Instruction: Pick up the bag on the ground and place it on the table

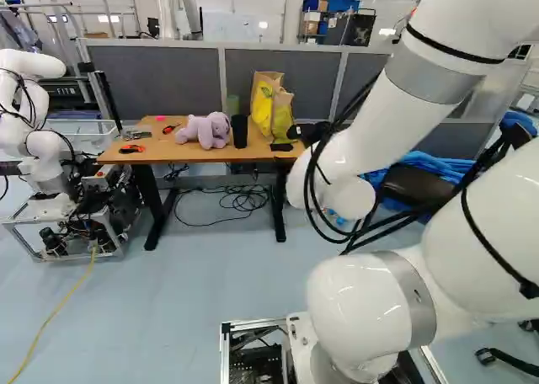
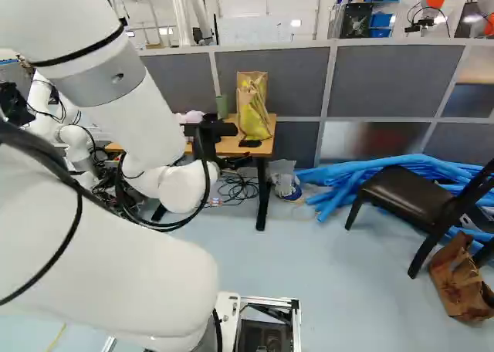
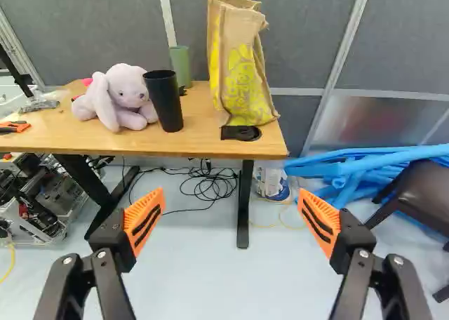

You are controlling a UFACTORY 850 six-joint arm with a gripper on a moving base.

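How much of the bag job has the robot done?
A yellow-printed bag stands on the table, though I can't tell who put it there. Nothing is in hand: the gripper is open and empty. A crumpled bag lies on the floor near the chair; lifting and placing it looks left.

By the right edge of the brown wooden table stands a tall yellow-and-brown bag, before it a flat black pad; leftward, a black tapered cup, then a lavender plush toy. Well right, on the pale-blue floor, lies a crumpled brown paper bag
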